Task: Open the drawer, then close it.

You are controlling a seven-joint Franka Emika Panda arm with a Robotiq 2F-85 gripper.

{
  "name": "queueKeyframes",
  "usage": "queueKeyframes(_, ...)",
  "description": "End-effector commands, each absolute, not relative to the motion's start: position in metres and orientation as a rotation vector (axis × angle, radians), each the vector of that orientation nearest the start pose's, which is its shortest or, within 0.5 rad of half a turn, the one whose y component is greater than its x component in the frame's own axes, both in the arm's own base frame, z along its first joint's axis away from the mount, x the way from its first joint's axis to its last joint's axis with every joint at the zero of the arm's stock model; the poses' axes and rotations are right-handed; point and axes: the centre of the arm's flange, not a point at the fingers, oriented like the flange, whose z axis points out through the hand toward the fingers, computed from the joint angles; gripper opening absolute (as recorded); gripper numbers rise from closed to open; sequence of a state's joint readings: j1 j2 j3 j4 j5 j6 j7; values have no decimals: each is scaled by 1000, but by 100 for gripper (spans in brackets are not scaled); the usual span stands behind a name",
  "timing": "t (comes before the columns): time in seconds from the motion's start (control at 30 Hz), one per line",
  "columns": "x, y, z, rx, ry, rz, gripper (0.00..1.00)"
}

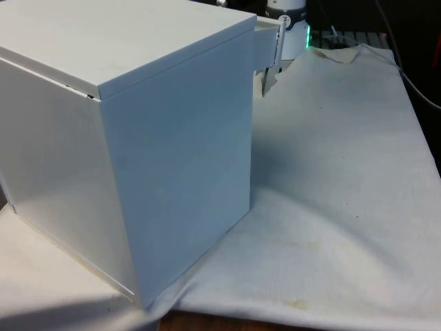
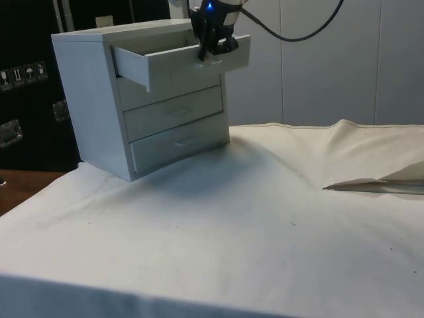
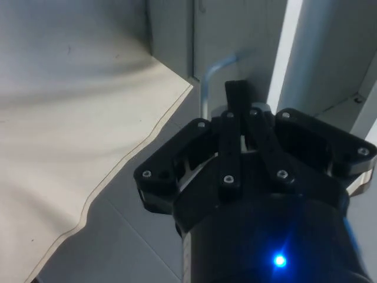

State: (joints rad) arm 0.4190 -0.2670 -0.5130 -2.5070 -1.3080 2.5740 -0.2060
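Observation:
A white chest of drawers (image 2: 86,99) stands on the cloth, turning its back and side (image 1: 172,172) to the front view. Its top drawer (image 2: 172,63) is pulled well out; in the front view the drawer's front (image 1: 265,45) juts past the chest's far corner. My black gripper (image 2: 213,48) comes down from above onto the middle of that drawer front. In the wrist view the gripper (image 3: 235,97) is shut on nothing, its fingertips behind the bent metal drawer handle (image 3: 207,82), whose one end curves out beside the fingers.
The two lower drawers (image 2: 175,109) (image 2: 179,140) are shut. White cloth (image 1: 344,172) covers the table, with a raised fold (image 2: 371,182) at the side view's right. Bare wooden table edge (image 2: 13,185) shows beside the chest.

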Motion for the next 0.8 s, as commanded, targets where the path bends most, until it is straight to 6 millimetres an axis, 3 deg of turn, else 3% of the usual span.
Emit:
queueKeyframes(0.0,465,-32,394,1981,1279,259,0)
queueKeyframes(0.43,477,-37,395,1989,1259,236,0)
queueKeyframes(0.77,500,-54,398,1981,1228,232,0)
